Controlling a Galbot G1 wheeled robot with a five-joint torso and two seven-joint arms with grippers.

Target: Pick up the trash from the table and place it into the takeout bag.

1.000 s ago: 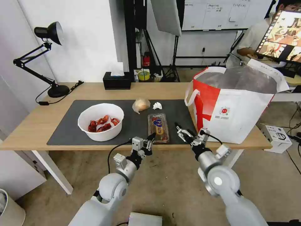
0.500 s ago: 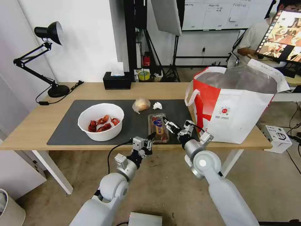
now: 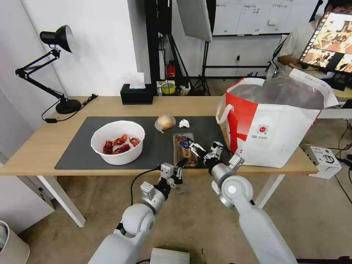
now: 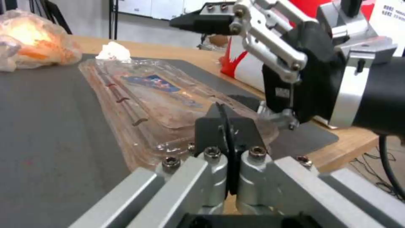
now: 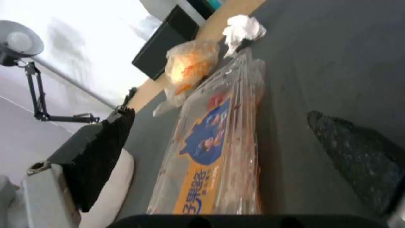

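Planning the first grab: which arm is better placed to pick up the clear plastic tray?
Right, likely. The right gripper is open over the clear plastic tray, fingers either side of it, on the takeout bag side. The left gripper is shut at the tray's near end.

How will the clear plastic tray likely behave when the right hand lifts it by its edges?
The clear plastic hinged tray looks thin and nearly empty, so probably light and flexible, apt to bow or pop open at the hinge. Its glossy film may be slippery. The right hand, open astride it, would likely need a gentle squeeze.
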